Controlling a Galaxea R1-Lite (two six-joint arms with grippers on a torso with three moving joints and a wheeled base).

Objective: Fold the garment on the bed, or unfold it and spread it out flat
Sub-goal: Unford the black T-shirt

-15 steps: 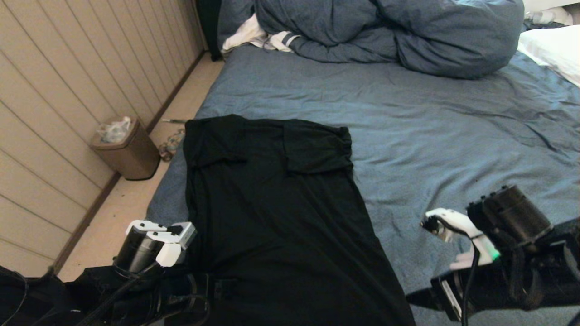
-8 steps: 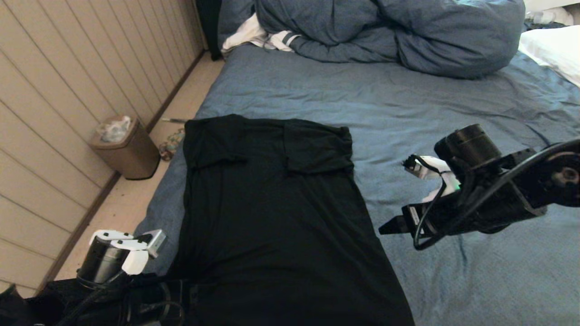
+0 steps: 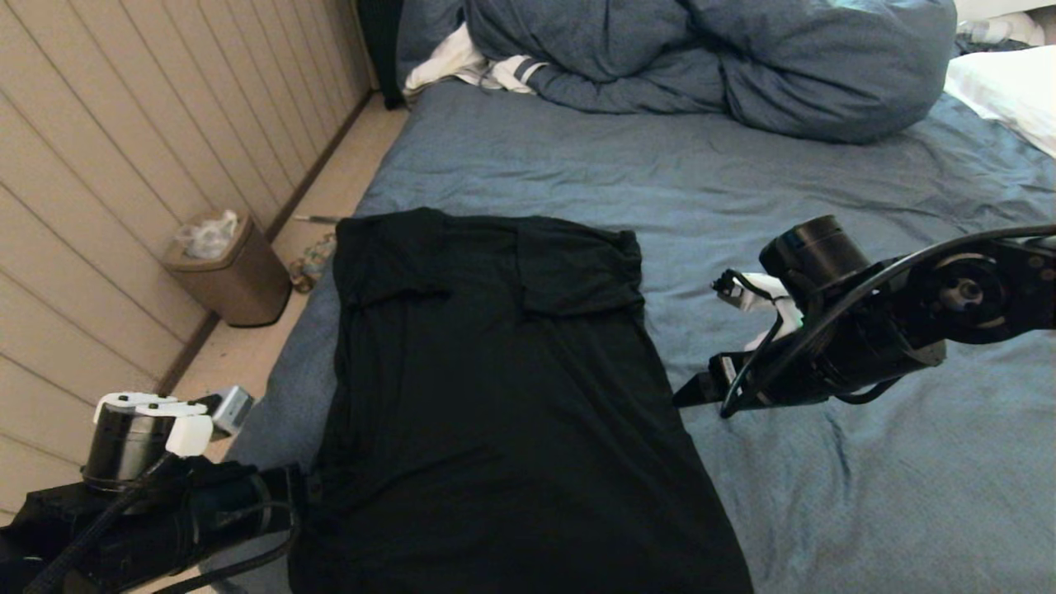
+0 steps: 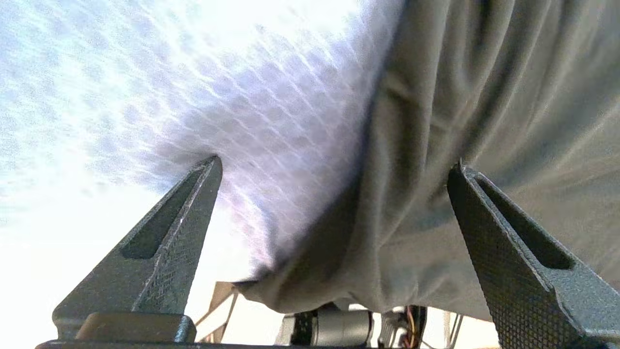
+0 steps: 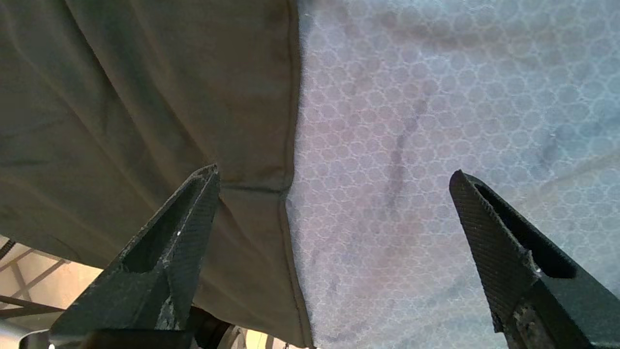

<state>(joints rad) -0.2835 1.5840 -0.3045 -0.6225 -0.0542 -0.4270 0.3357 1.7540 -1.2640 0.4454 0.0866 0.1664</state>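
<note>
The garment [image 3: 495, 388], a plain black T-shirt with both sleeves folded in, lies as a long strip on the left part of the bed [image 3: 825, 214], its hem end hanging over the near edge. My right gripper [image 3: 689, 396] hovers just off the garment's right edge at mid-length, pointing at it. In the right wrist view its jaws [image 5: 333, 172] stand open and empty, one finger over the garment [image 5: 145, 97], the other over the sheet [image 5: 436, 97]. My left gripper [image 4: 336, 166] is open and empty at the garment's near left corner [image 4: 484, 97], straddling that edge.
A bunched blue duvet [image 3: 709, 58], a white striped cloth [image 3: 478, 70] and a white pillow [image 3: 1006, 91] lie at the bed's far end. A brown bin [image 3: 227, 272] stands on the floor by the panelled wall. The bed's left edge runs close beside the garment.
My right arm swung from the near right forward and left to the garment's right edge, jaws widening. My left arm slid leftward and slightly forward, off the garment's near left edge.
</note>
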